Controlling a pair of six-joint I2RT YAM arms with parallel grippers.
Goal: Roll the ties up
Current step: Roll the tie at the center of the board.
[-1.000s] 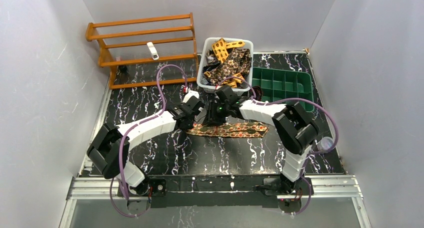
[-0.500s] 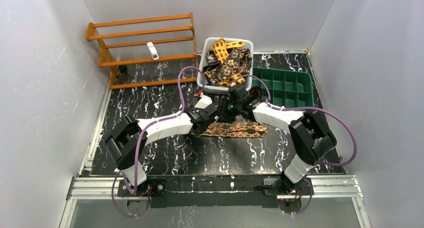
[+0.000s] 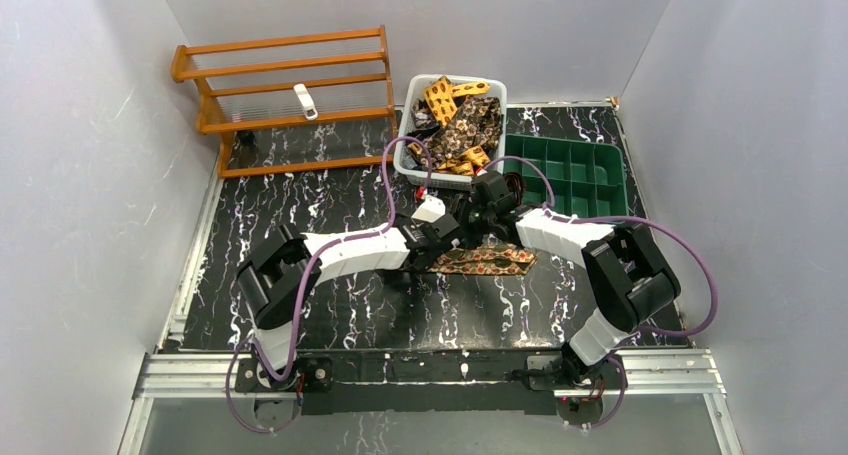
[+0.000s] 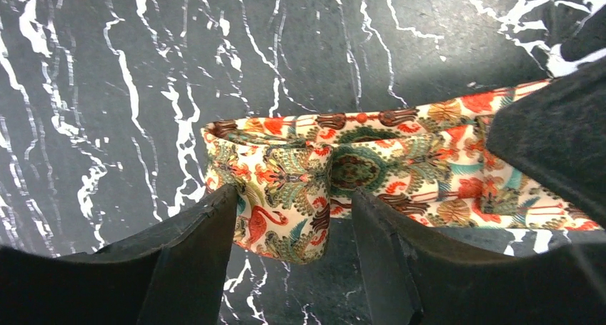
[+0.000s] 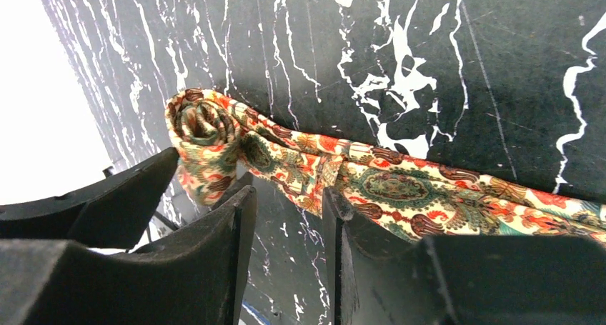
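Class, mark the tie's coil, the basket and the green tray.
coil (image 5: 207, 125): right wrist view, spiral centre.
basket (image 3: 500, 110): top view, right wall.
green tray (image 3: 600, 167): top view, bare compartment.

No readable text, label or number shows anywhere.

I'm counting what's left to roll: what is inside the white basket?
A tangled heap of patterned ties fills the white basket, yellow and brown prints on top. Anything beneath them is covered.

Left tool (image 4: 291, 196), rolled tie (image 4: 279, 171) farther right
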